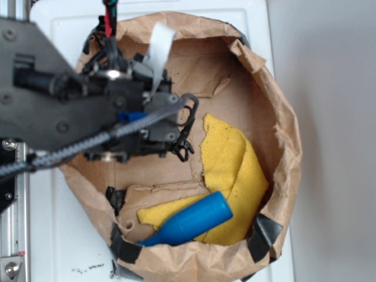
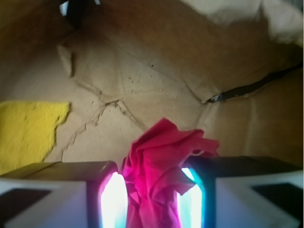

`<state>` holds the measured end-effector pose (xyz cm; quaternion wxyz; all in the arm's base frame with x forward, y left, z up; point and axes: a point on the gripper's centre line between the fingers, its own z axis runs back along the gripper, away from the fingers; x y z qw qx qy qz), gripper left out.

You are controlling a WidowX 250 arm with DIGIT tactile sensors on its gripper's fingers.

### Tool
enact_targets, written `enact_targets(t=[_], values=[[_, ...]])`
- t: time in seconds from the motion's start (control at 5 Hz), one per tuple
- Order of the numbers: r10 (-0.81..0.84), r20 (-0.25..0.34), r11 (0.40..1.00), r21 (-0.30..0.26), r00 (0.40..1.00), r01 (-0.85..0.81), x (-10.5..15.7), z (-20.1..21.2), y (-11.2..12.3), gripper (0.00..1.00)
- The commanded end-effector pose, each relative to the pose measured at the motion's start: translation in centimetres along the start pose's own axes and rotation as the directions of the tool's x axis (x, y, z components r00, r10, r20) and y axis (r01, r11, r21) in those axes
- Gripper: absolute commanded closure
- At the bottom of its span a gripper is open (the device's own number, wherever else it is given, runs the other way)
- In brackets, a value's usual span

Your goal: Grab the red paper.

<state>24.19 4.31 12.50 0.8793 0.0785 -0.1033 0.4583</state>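
Observation:
In the wrist view the red paper (image 2: 161,156), a crumpled bright red wad, sits squeezed between my two fingers and pokes out past their tips. My gripper (image 2: 154,199) is shut on it, with the brown bag floor (image 2: 156,85) behind. In the exterior view the gripper (image 1: 135,132) hangs inside the left half of the paper bag (image 1: 288,158). There the arm hides the red paper.
A yellow cloth (image 1: 235,164) lies on the right and front of the bag floor, and its edge (image 2: 26,133) shows at the left of the wrist view. A blue plastic bottle (image 1: 191,223) rests on the cloth near the front wall. Crumpled bag walls ring everything.

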Motion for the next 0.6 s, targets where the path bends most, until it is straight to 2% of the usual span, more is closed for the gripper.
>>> enact_targets(t=[0.0, 0.2, 0.4], values=[[-0.212, -0.068, 0.976, 0.040, 0.975, 0.215, 2.2, 6.7, 0.3, 1.00], [-0.213, -0.079, 0.977, 0.007, 0.974, 0.214, 1.9, 8.9, 0.0, 1.00], [-0.169, -0.098, 0.986, -0.005, 0.981, 0.169, 1.9, 9.4, -0.5, 1.00]])
